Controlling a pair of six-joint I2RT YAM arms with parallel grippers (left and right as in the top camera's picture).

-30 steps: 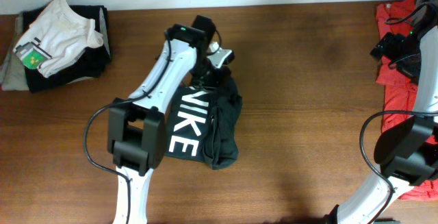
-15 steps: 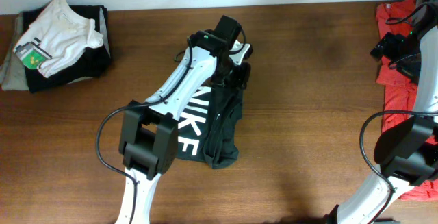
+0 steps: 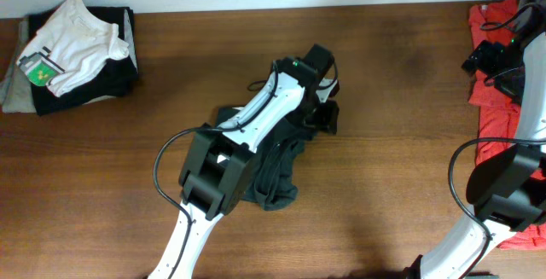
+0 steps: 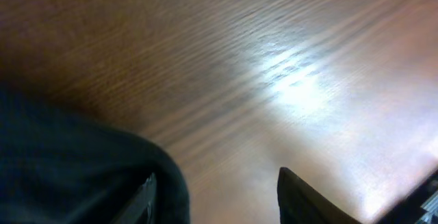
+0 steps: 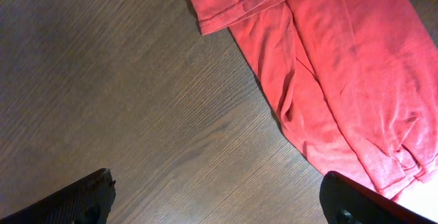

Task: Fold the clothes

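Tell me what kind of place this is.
Probably a robot lab or test bench for laundry folding: a robot's left arm and right arm at a wooden table, with a crumpled black T-shirt, a red T-shirt and a stack of clothes.

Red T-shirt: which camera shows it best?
The right wrist view: the soft red T-shirt fills its right side, sleeve hem and folds clear. Overhead shows it small at the right edge, partly behind the right arm. The left wrist view shows none of it.
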